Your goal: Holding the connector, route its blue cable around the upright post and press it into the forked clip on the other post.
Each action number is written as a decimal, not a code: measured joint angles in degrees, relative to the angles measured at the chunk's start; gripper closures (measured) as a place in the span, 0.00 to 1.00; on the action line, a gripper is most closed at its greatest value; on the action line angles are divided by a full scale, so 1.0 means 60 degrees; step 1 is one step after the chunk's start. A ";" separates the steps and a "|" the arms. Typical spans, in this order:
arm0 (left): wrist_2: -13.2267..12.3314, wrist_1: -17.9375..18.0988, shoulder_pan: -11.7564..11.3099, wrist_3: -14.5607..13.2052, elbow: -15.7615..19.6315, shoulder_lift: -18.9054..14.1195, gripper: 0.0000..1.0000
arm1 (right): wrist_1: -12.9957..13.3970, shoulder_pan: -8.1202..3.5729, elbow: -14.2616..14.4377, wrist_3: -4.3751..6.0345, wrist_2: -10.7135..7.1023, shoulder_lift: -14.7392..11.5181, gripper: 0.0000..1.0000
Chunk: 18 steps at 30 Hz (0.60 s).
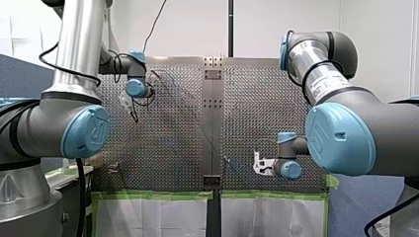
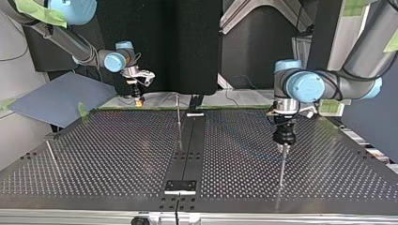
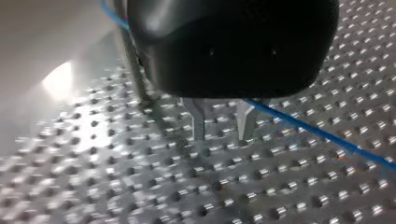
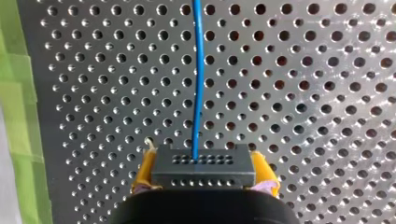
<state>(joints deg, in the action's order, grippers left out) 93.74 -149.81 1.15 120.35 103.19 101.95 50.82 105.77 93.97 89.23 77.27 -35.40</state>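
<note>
Two arms are reaching over the perforated table [image 1: 163, 148] in the front view. In the top view my left gripper [image 2: 285, 139] is hovering above a thin post [image 2: 281, 164]. In the left wrist view its metal fingers [image 3: 198, 123] are standing apart, empty, the blue cable [image 3: 317, 134] running beside one. In the right wrist view my right gripper [image 4: 204, 173] is clamping the connector [image 4: 201, 161]; rounding the post is probably calling for steady, gentle tension.

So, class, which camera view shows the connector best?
Right wrist view: the connector sits close up between the yellow pads. Top and front views show it too small to tell; the left wrist view lacks it.
</note>
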 joint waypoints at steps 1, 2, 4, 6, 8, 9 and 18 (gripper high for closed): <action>-0.0063 0.0050 0.0017 0.0032 -0.0005 0.0034 0.64 | -0.0001 0.0000 0.0000 0.0000 0.0000 0.0001 0.91; -0.0130 0.0102 0.0030 0.0073 -0.0016 0.0058 0.64 | -0.0001 0.0001 0.0000 0.0000 0.0000 0.0001 0.91; -0.0279 0.0186 0.0048 0.0194 -0.0058 0.0089 0.67 | -0.0002 0.0002 -0.0003 -0.0001 0.0000 0.0002 0.91; -0.0376 0.0216 0.0058 0.0309 -0.0112 0.0100 0.67 | -0.0001 0.0002 -0.0001 0.0000 0.0000 0.0002 0.91; -0.0415 0.0223 0.0065 0.0373 -0.0154 0.0103 0.75 | -0.0002 0.0002 -0.0001 0.0000 0.0000 0.0006 0.91; -0.0423 0.0222 0.0064 0.0401 -0.0187 0.0104 0.75 | -0.0001 0.0002 -0.0001 0.0000 0.0000 0.0007 0.91; -0.0001 -0.0131 -0.0052 0.0413 -0.0562 0.0115 0.75 | -0.0002 0.0002 0.0000 0.0000 0.0000 0.0016 0.91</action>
<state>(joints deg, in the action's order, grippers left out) 93.74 -150.59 0.84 122.83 99.82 102.65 50.80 105.78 93.97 89.23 77.27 -35.31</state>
